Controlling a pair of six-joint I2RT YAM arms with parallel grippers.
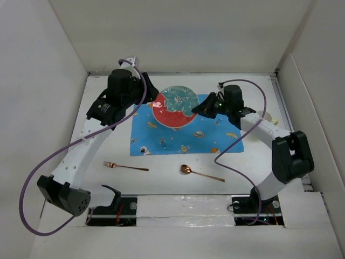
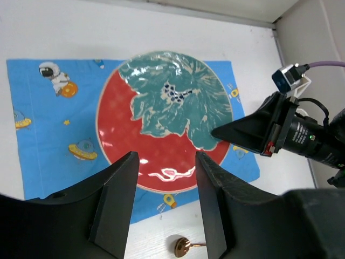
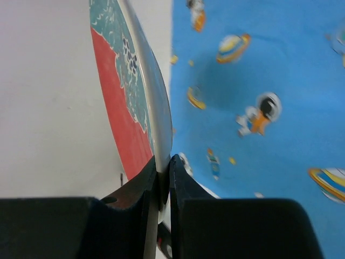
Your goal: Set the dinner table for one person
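Note:
A round red and teal plate [image 1: 173, 107] is over the far part of the blue space-patterned placemat [image 1: 186, 135] on the white dinner table [image 1: 161, 186]. My right gripper [image 1: 197, 110] is shut on the plate's right rim; in the right wrist view its jaws [image 3: 163, 162] pinch the edge of the plate [image 3: 132, 91] above the placemat [image 3: 259, 81]. My left gripper [image 1: 152, 96] is open and empty at the plate's left side; in the left wrist view its gripper [image 2: 165, 159] hovers over the plate [image 2: 161, 113].
A copper fork [image 1: 125, 167] lies on the table near the front left, a copper spoon [image 1: 200, 172] at the front middle. A pale object [image 1: 267, 116] sits behind the right arm. White walls surround the table.

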